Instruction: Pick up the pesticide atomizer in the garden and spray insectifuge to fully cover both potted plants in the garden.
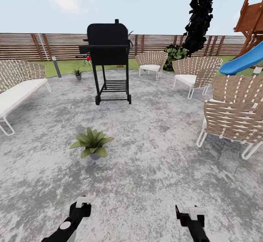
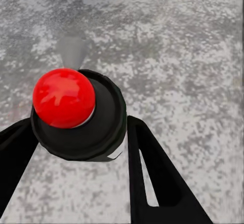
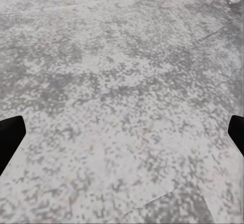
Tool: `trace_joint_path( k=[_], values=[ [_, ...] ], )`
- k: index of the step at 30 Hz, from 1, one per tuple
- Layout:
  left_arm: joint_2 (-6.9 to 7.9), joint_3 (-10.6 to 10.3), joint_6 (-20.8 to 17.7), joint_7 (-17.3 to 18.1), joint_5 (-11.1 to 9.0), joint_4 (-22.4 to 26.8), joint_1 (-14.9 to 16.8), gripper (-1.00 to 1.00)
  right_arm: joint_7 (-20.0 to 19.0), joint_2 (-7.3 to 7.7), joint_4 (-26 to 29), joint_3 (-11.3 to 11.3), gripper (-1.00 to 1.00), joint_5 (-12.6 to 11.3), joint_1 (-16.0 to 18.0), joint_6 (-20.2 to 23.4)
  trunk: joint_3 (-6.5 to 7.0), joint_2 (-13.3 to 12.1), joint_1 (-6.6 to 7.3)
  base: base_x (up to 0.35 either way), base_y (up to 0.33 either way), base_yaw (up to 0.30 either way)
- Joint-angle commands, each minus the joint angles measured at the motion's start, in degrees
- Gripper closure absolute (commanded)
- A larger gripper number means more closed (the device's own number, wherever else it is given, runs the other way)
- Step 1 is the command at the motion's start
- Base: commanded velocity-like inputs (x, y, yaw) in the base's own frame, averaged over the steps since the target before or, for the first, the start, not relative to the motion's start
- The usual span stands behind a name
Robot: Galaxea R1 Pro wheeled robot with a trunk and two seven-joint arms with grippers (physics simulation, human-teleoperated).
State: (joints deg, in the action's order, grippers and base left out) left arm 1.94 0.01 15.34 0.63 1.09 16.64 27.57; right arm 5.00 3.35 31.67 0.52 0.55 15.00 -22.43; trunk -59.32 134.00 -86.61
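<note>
In the left wrist view my left gripper is shut on the pesticide atomizer, a dark bottle seen end-on with its round red top toward the camera. In the head view the left gripper hangs low over the stone patio of the garden. The broad-leaved potted plant stands just ahead of it. The thinner potted plant sits far back near the lawn. My right gripper is open over bare stone, its fingertips spread wide.
A black wheeled grill stands ahead at centre, with a red object on the lawn behind it. A white bench is on the left and wicker chairs on the right. A slatted fence closes the back.
</note>
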Motion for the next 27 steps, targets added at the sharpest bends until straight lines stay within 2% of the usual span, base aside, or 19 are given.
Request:
trace_joint_path(
  k=[1, 9, 27],
  values=[
    [0.01, 0.0, 0.2, 0.1, 0.1, 0.0, 0.0, 1.0, 0.2, 0.0, 0.0, 0.1, -1.0, 0.1, 0.0, -0.2, -0.05, 0.0, -0.02, 0.255, -0.181, 0.0],
    [0.06, 0.0, 0.2, 0.1, 0.1, 0.0, 0.0, 1.0, 0.2, 0.0, -0.3, 0.0, -1.0, 0.1, 0.0, -0.2, -0.05, 0.0, -0.02, 0.248, -0.187, 0.025],
    [0.08, 0.1, 0.2, 0.1, 0.1, 0.0, 0.0, 1.0, 0.2, -0.01, -0.4, 0.0, -1.0, 0.0, 0.0, -0.2, -0.05, 0.0, -0.02, 0.192, -0.222, 0.268]
  ],
)
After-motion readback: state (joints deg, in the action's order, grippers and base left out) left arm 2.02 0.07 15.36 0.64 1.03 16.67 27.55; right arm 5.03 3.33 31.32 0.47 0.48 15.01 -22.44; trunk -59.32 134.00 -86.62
